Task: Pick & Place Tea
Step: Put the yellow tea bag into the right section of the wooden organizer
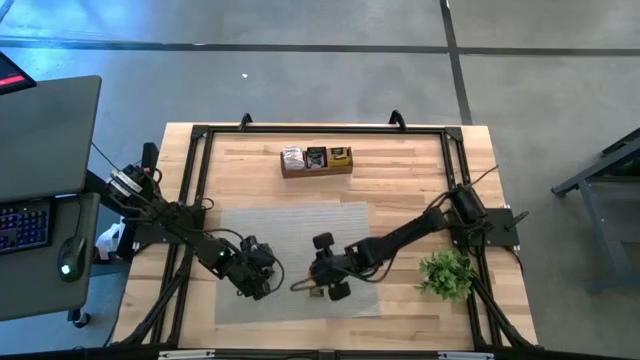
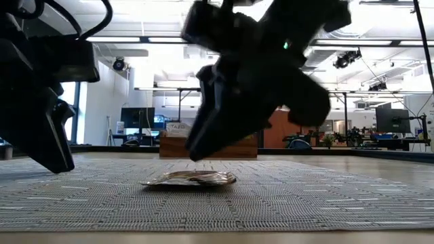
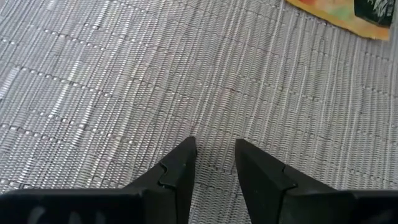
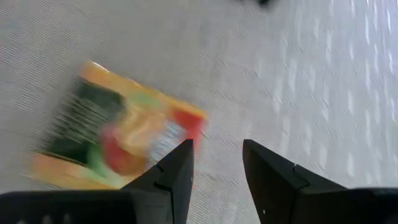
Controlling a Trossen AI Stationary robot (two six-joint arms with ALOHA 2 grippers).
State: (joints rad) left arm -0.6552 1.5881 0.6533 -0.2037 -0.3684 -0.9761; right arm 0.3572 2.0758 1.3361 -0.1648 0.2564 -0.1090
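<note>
One tea sachet (image 2: pixel 190 178), orange and yellow with a dark patch, lies flat on the grey woven mat (image 1: pixel 300 225) near the table's front. It shows large in the right wrist view (image 4: pixel 118 137) and as a corner in the left wrist view (image 3: pixel 348 15). My right gripper (image 4: pixel 217 144) hovers open just above the sachet's right side (image 1: pixel 322 280); in the low view its fingertips (image 2: pixel 195 152) stand clear of the sachet. My left gripper (image 3: pixel 214 144) is open over bare mat, left of the sachet (image 1: pixel 262 283), and nothing lies between its fingers.
A wooden holder (image 1: pixel 316 160) with more tea sachets standing in it sits at the far middle of the table. A small green plant (image 1: pixel 447 272) stands at the near right, beside the right arm. A black frame (image 1: pixel 200 140) runs round the tabletop.
</note>
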